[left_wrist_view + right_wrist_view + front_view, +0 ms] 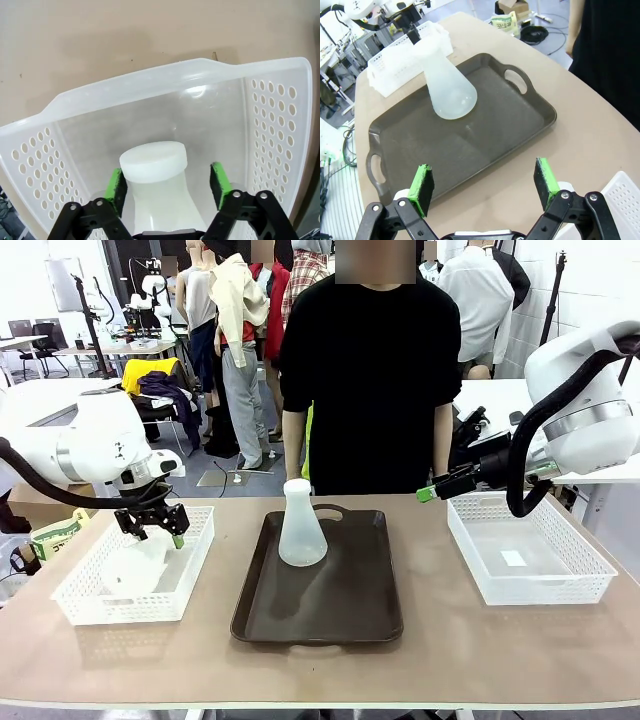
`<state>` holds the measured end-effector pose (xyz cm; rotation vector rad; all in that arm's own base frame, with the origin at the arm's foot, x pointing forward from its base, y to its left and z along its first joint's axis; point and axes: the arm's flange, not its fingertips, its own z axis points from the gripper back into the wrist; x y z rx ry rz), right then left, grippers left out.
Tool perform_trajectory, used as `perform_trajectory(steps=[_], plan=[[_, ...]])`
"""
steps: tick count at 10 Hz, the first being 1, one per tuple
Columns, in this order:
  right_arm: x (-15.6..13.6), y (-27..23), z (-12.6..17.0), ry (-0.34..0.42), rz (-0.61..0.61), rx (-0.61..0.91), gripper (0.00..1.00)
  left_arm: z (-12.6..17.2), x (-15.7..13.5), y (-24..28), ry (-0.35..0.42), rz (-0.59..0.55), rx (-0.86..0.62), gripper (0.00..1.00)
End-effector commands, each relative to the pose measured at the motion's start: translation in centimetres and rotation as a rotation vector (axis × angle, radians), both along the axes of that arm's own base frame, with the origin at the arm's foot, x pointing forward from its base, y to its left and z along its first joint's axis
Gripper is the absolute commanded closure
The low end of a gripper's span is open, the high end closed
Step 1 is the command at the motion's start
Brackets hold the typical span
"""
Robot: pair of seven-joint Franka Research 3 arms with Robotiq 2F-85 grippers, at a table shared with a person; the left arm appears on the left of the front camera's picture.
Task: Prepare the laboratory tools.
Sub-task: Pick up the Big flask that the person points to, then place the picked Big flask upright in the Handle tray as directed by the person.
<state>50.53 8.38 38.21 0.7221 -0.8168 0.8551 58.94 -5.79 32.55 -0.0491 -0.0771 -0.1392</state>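
Left gripper (pixel 158 533): hangs wide open at 9 o'clock of tray (pixel 330 610), pads (pixel 116 190) astride neck of flask (pixel 153 162) inside white basket (pixel 120 607), one pad clearly off it. Right gripper (pixel 430 490): wide open, empty, at 2 o'clock of tray. Second flask (pixel 302 525): upright on tray, toward 12 o'clock.

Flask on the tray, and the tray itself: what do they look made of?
Flask: cloudy, translucent white with a matte frosted skin, so probably plastic, though frosted glass is possible. Tray: dark brown with a dull sheen and moulded cut-out handles, most likely plastic.
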Motion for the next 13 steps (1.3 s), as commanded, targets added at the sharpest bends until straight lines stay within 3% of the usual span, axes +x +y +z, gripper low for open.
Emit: perform_trajectory(steps=[1,3,4,6,7,8,13], plan=[[-0.04,-0.07,0.03,0.006,0.001,-0.007,0.0,-0.06,0.39,-0.41,-0.014,0.029,0.047,0.54],[-0.04,-0.07,0.03,0.006,0.001,-0.007,0.0,0.26,0.37,-0.38,-0.021,0.031,0.061,0.89],[-0.04,-0.07,0.03,0.006,0.001,-0.007,0.0,0.13,0.46,-0.28,-0.017,0.034,0.067,1.0],[-0.04,-0.07,0.03,0.006,0.001,-0.007,0.0,-0.09,0.45,-0.22,-0.01,0.032,0.064,1.0],[-0.04,-0.07,0.03,0.006,0.001,-0.007,0.0,-0.65,-0.05,0.02,0.057,0.006,0.029,1.0],[-0.04,-0.07,0.03,0.006,0.001,-0.007,0.0,0.02,0.1,-0.03,-0.008,0.007,0.037,1.0],[-0.04,-0.07,0.03,0.006,0.001,-0.007,0.0,0.02,0.1,-0.03,-0.008,0.007,0.037,1.0]])
